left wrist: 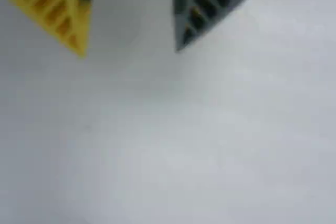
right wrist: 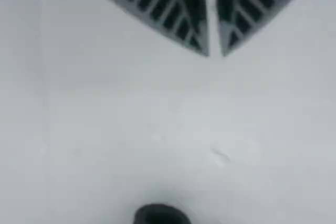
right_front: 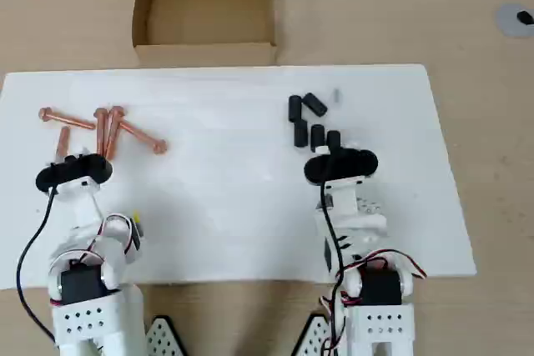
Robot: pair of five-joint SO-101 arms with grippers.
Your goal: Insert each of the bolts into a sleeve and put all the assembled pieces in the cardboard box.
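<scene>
Left end effector hangs open and empty over the white surface; right end effector is closed on nothing. Beyond them, bolts and sleeves lie in separate clusters, well apart, none joined. Farthest, the cardboard box holds nothing, so I judge no assembly done yet.

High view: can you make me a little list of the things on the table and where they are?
bolts: copper, about five, loose on the white sheet, by the left arm
sleeves: black, about five, clustered by the right arm
cardboard box: beyond the sheet, nothing inside
left gripper: open, holding nothing
right gripper: shut, holding nothing
assembled pieces: none yet
</scene>
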